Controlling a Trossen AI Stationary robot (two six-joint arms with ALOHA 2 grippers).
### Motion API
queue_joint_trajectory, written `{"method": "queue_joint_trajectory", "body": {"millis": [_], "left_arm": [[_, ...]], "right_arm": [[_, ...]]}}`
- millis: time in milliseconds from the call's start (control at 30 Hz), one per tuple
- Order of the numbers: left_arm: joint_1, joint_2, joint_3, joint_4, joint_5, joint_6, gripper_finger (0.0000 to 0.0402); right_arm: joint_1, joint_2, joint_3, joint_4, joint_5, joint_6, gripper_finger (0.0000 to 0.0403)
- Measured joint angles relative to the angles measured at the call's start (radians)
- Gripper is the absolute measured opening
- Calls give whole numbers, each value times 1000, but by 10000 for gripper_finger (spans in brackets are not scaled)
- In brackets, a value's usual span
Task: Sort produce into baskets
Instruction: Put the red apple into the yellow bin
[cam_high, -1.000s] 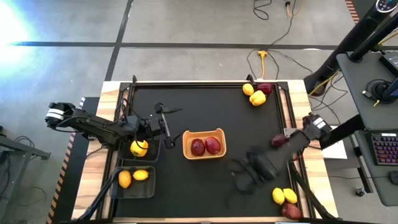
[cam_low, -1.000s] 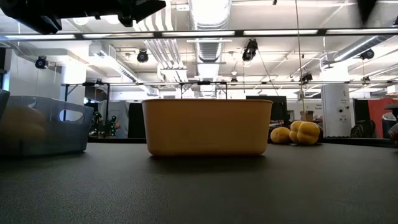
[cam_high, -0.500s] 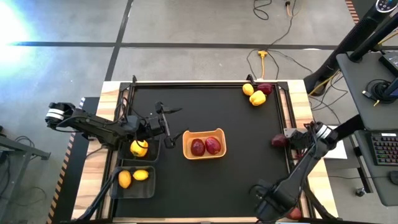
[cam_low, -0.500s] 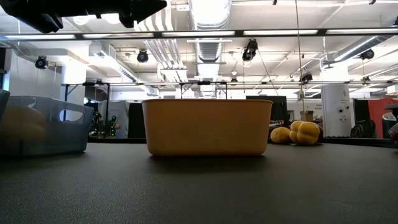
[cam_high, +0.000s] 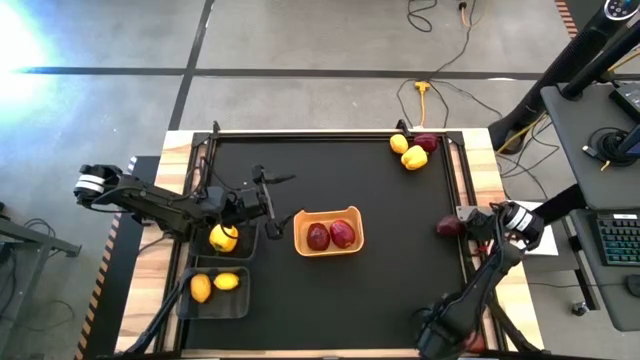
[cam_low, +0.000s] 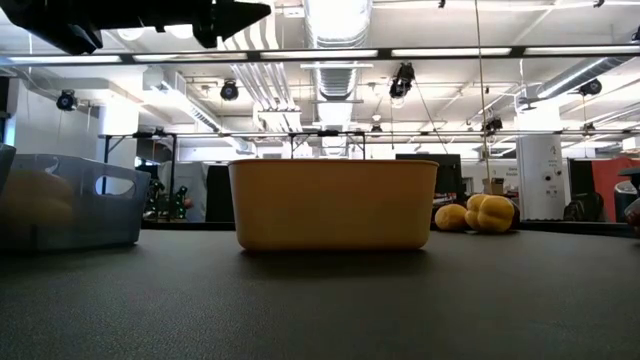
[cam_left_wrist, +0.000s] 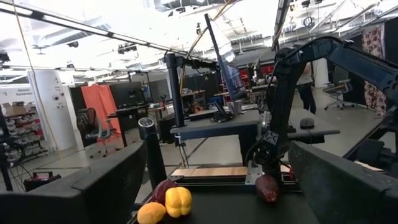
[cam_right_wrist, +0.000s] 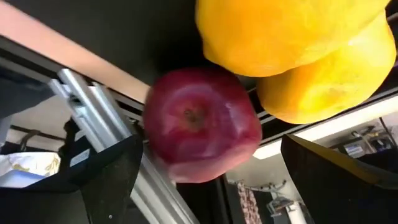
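- Hovering my left jaws (cam_high: 268, 200) spread wide and empty, just above the far end of the dark bin (cam_high: 232, 238) at the left of the surface (cam_high: 380, 260), between that bin and the tan tray (cam_high: 328, 232).
- That bin holds one yellow pepper (cam_high: 223, 238); the second dark bin (cam_high: 215, 288), nearer on the same side, holds two lemons (cam_high: 201, 288).
- The tan tray sits mid-surface with two dark red fruits (cam_high: 330, 235) side by side in it; from the low view it stands as a plain tan wall (cam_low: 333, 204).
- My right jaws (cam_high: 440, 335) are down at the near right corner, spread wide and holding nothing; my right wrist view shows a red apple (cam_right_wrist: 202, 124) close between my fingers (cam_right_wrist: 106, 180), touching two yellow fruits (cam_right_wrist: 292, 37) beside it.
- At the far right corner lie a lemon (cam_high: 399, 143), a yellow pepper (cam_high: 415, 158) and a dark red fruit (cam_high: 427, 143), bunched together.
- One more dark red fruit (cam_high: 448, 226) rests alone at the right edge, well apart from the tray.
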Motion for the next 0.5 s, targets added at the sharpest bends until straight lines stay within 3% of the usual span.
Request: {"method": "queue_joint_trajectory", "body": {"millis": [133,333,500], "left_arm": [[0,0,0,0,0,3,372],[0,0,0,0,0,3,372],[0,0,0,0,0,4,372]], "right_arm": [[0,0,-30,28,-46,3,375],[17,8,-113,220,-44,72,374],[22,27,-147,270,-80,108,349]]}}
